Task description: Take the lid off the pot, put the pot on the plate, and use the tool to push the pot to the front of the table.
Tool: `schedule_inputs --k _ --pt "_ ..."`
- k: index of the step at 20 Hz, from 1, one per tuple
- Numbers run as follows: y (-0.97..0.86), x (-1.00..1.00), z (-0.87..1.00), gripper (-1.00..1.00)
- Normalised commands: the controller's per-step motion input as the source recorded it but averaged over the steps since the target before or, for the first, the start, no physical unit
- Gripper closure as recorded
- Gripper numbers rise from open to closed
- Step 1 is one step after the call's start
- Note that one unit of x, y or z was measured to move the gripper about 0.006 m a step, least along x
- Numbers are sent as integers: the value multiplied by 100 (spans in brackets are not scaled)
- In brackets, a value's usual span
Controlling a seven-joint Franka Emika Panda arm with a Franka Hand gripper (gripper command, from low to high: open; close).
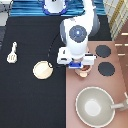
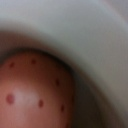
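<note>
The pincer [image 1: 83, 67] sits directly over the pot [image 1: 83, 73] on the stove [image 1: 100, 85].

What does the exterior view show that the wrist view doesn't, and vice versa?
Exterior only: the gripper low over the pot on the stove top, the plate and tool on the black table, the grey pan and the burners. No lid is identifiable. Wrist only: a close pale curved rim around a reddish surface with dark red dots, apparently the pot's inside. Shared: only the pot.
</note>
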Motion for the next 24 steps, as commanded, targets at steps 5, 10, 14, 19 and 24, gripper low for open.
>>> schedule_inputs --k 5,10,14,19,24 --pt "0 8 -17 100" --pt "0 0 -11 100" --pt "0 0 -8 100" --pt "0 0 -3 100" --pt "0 0 0 100"
